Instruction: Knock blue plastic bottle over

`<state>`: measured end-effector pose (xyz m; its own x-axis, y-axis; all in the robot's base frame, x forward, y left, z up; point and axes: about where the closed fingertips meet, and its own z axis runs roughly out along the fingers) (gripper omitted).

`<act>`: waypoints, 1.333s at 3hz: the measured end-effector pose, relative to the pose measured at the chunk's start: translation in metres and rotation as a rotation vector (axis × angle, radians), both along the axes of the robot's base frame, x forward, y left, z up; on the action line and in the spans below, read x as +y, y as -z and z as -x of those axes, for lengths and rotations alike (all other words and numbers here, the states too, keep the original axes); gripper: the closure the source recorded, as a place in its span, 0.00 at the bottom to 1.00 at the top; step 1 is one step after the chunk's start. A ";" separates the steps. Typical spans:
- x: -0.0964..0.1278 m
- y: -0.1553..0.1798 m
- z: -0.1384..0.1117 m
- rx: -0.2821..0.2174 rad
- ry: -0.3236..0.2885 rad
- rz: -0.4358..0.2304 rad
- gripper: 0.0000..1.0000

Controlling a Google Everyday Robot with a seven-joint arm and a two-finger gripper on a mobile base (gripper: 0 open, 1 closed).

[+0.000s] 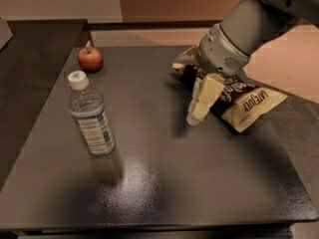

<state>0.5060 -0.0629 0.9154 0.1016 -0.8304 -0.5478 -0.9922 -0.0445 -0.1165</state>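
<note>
The blue plastic bottle (91, 116) stands upright at the left of the dark table (164, 183). It is clear, with a white cap and a blue-and-white label. My gripper (200, 106) hangs from the grey arm (239, 31) over the middle right of the table, in front of the snack bag. It is well to the right of the bottle and apart from it.
A red apple (90, 59) sits at the table's back left, behind the bottle. A dark snack bag (239, 101) lies at the right, partly hidden by the arm. A dark counter (30, 54) adjoins the left side.
</note>
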 end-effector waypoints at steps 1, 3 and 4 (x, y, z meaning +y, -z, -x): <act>0.032 -0.008 0.015 0.042 -0.109 -0.084 0.00; 0.094 -0.018 0.061 0.116 -0.321 -0.228 0.00; 0.121 -0.022 0.075 0.098 -0.377 -0.298 0.00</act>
<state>0.4314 0.0582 0.9379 0.3010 -0.5513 -0.7781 -0.9204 -0.3815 -0.0858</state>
